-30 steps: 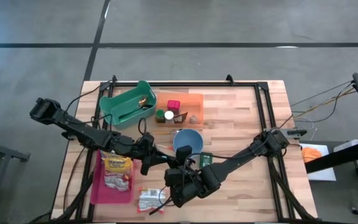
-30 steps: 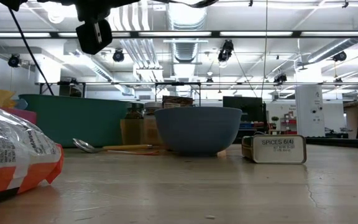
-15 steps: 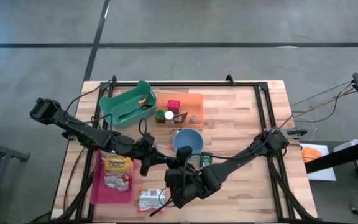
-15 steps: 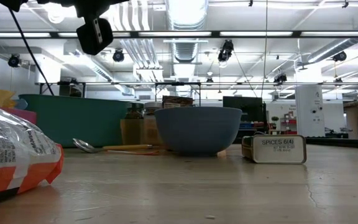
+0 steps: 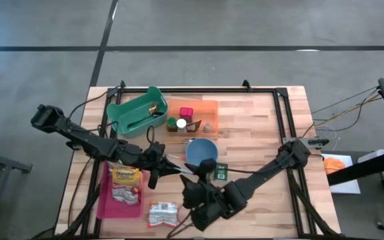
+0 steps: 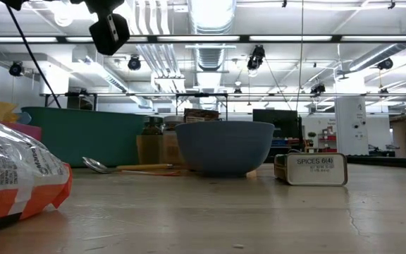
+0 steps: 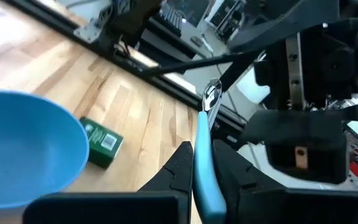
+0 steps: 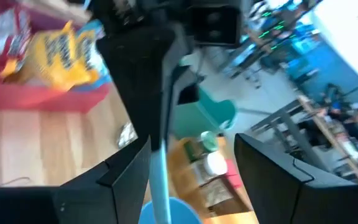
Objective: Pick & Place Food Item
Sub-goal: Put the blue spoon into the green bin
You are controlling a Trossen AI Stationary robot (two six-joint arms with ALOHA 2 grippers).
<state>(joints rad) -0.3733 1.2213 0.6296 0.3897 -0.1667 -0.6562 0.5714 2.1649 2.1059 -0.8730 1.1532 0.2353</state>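
Note:
My left gripper (image 5: pixel 157 168) is shut on a spoon with a blue handle (image 7: pixel 201 140), above the table's middle near the blue bowl (image 5: pixel 202 152). The spoon's metal bowl (image 7: pixel 211 94) points toward my right arm. My right gripper (image 8: pixel 197 180) is open just beyond it, its fingers on either side of the blue handle (image 8: pixel 159 180). Three snack bags lie in the pink tray (image 5: pixel 104 200). Another bag (image 5: pixel 162 213) lies flat on the table near the front edge. My left gripper pinches the spoon's blue handle (image 7: pixel 199 163) between its two fingers. The fingers come roughly level from the table's left, and the handle runs along them and sticks out ahead. The spoon is lifted clear of the table.
A green spice tin (image 5: pixel 220 171) lies right of the blue bowl. At the back stand a green bin (image 5: pixel 135 110) and an orange tray (image 5: pixel 209 107) with jars. Another spoon (image 6: pixel 97 165) lies on the table behind the bowl. Bare wood lies to the right.
My right gripper has opened beside my left gripper and moved a little up. My left gripper has stayed where it was, with the spoon still in it.

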